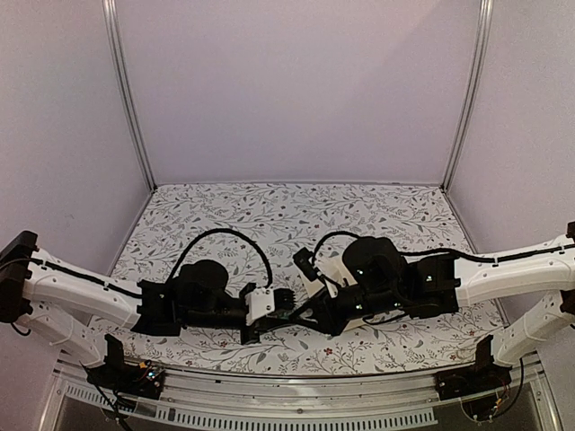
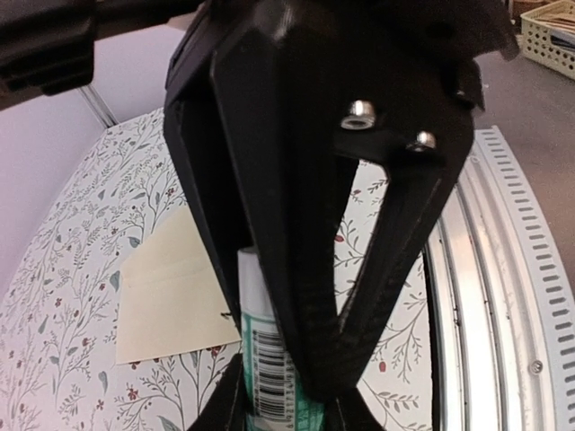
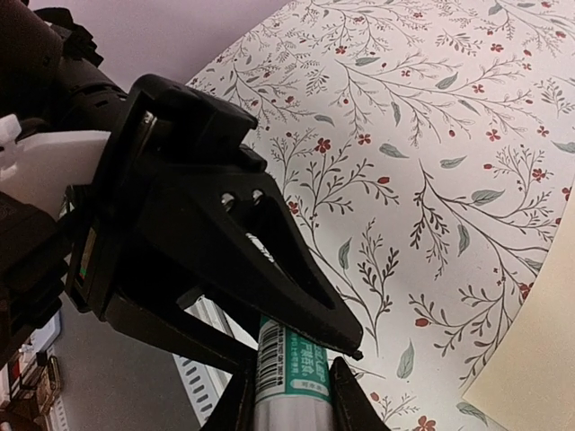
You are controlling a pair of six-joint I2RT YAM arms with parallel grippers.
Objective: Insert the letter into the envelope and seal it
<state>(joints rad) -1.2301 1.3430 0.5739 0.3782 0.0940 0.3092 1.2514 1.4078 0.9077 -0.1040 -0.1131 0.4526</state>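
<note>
A cloth [image 1: 269, 211] printed with leafy sprigs and red berries is covering the desk, with a barcoded white-and-green tube [image 3: 289, 370] hanging above it. Pale lilac walls [image 1: 296, 90] are enclosing the scene. A slotted metal rail [image 2: 503, 269] is running along the near edge, a woven basket [image 2: 550, 36] sitting beyond.

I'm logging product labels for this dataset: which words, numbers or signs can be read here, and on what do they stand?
Barcode on the glue stick: the bars are clear, the digits beside them too small to read.
Green band on the glue stick, right wrist view: pale characters, too blurred to read.
Cream envelope: no legible text.
Nothing can be quoted as it reads.
</note>
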